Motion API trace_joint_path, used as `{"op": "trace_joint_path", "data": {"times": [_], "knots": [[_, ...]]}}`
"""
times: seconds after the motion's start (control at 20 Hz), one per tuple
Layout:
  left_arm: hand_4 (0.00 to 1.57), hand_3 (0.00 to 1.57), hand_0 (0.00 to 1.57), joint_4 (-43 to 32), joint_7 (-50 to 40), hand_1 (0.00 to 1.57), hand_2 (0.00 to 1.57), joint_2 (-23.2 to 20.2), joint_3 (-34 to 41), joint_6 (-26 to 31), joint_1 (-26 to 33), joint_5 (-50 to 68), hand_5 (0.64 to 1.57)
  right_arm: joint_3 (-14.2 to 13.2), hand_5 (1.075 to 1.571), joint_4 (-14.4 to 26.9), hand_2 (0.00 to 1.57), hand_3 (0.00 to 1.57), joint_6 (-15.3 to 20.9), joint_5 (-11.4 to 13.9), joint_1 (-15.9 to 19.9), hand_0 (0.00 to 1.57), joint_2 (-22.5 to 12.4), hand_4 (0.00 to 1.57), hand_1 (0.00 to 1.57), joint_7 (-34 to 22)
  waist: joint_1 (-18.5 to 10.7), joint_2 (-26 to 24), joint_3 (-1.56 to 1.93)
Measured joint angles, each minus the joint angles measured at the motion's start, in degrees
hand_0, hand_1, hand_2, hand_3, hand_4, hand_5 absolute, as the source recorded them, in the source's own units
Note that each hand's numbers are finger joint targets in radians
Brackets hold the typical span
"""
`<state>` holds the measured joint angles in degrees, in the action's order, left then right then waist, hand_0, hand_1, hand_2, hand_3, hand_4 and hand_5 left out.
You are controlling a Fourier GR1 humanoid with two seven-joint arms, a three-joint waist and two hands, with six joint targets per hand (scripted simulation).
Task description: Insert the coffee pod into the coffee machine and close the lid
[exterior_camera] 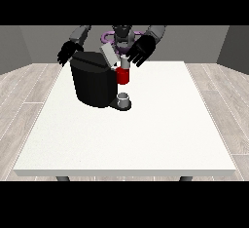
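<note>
Fingers (137,59) of the hand at the view's right (142,49) hold the coffee pod, just above the coffee machine's (95,83) red pod holder (123,76). The coffee pod itself is small and light grey. The hand at the view's left (69,53), fingers loosely splayed, hovers behind the boxy matte-black body. Its grey lid (109,54) tilts open; a small grey cup (124,98) sits on the base on the smooth white table (131,139).

The coffee machine (95,83) stands on the table (146,134), toward its far edge and at about eleven o'clock from the table's middle. Its lid (109,55) is tilted up at the machine's one o'clock. The brew head (123,75) sits at the machine's three o'clock, with a cup (124,98) directly beneath it. My hand at the view's right (141,50) hangs above the brew head; my hand at the view's left (69,52) is at the machine's eleven o'clock.
</note>
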<state>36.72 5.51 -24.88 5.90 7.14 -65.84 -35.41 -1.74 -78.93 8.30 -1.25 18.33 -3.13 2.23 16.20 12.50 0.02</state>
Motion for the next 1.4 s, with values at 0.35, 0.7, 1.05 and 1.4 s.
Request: {"op": "trace_joint_path", "data": {"times": [0.35,0.7,1.05,1.4], "knots": [[0.5,1.19,1.21,-0.55,0.8,1.21,1.26,-0.14,0.29,0.43,-0.99,-0.38,1.571,-0.77,1.571,-0.51,0.0,0.0,0.36,-0.45,0.81,0.0,-0.11,0.53,0.0,-0.59,0.37,1.48,-0.01],[0.51,1.2,1.19,-1.14,0.9,1.19,1.27,0.16,0.14,0.65,-1.69,-1.15,1.571,-0.44,1.571,-1.17,0.0,0.0,0.65,-0.52,0.69,0.0,0.54,0.51,0.0,-1.03,0.67,1.61,-0.01],[0.49,1.19,1.21,-1.17,0.64,1.21,1.26,1.18,0.03,0.81,-1.01,-1.54,1.571,-1.39,1.571,-0.01,0.0,0.0,0.08,-1.21,-0.83,0.0,0.41,0.46,0.0,1.37,-0.07,1.21,0.01],[0.47,1.15,1.22,-1.44,0.27,1.22,1.25,0.81,0.35,1.52,-1.46,-1.88,1.571,-2.06,1.571,0.56,0.0,0.0,0.18,-1.45,-0.75,0.0,0.28,0.44,0.0,2.48,-0.14,2.0,0.04]]}}
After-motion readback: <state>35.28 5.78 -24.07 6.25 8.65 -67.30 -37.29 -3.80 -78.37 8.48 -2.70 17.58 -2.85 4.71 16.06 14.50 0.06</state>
